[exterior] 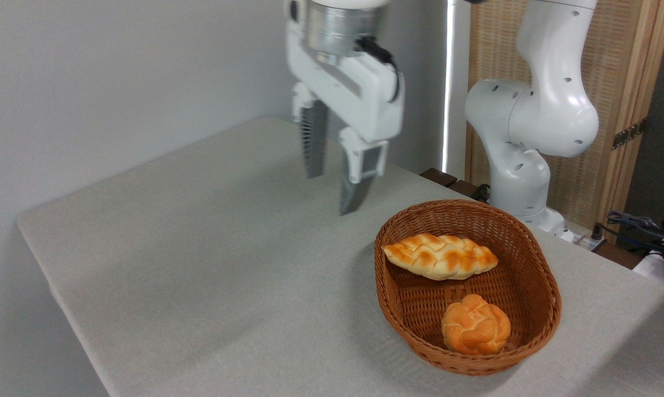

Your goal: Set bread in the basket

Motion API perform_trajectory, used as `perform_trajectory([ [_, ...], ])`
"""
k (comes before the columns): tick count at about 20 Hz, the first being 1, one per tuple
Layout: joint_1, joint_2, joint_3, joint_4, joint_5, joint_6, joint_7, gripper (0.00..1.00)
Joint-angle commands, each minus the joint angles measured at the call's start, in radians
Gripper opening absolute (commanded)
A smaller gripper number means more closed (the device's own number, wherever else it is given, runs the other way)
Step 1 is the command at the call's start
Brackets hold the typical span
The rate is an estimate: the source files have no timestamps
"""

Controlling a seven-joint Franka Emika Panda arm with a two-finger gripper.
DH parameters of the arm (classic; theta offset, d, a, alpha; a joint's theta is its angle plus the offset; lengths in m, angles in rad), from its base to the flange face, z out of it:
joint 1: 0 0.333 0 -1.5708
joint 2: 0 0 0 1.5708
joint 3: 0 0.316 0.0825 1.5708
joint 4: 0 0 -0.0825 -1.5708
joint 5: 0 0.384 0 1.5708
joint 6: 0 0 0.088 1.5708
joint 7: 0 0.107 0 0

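The bread [441,256], a long braided golden loaf with pointed ends, lies inside the oval brown wicker basket [546,309], across its far half. A small round knotted roll [475,325] sits in the basket's near end. My gripper [333,192] hangs in the air above the table, up and to the left of the basket. Its two fingers stand apart with nothing between them, so it is open. It touches neither the loaf nor the basket.
The grey table [199,264] stretches left and forward of the basket. The arm's white base [524,149] stands behind the basket at the table's far edge. Cables and dark gear [640,226] lie at the right, beside a wooden screen.
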State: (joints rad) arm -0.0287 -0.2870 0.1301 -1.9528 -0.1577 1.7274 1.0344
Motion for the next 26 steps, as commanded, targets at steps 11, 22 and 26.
perform_trajectory([
  [11,0.012,0.255,-0.119,0.311,0.059,-0.083,-0.281,1.00],
  [22,0.013,0.255,-0.119,0.308,0.121,-0.118,-0.295,1.00],
  [26,0.013,0.255,-0.119,0.308,0.122,-0.115,-0.309,1.00],
])
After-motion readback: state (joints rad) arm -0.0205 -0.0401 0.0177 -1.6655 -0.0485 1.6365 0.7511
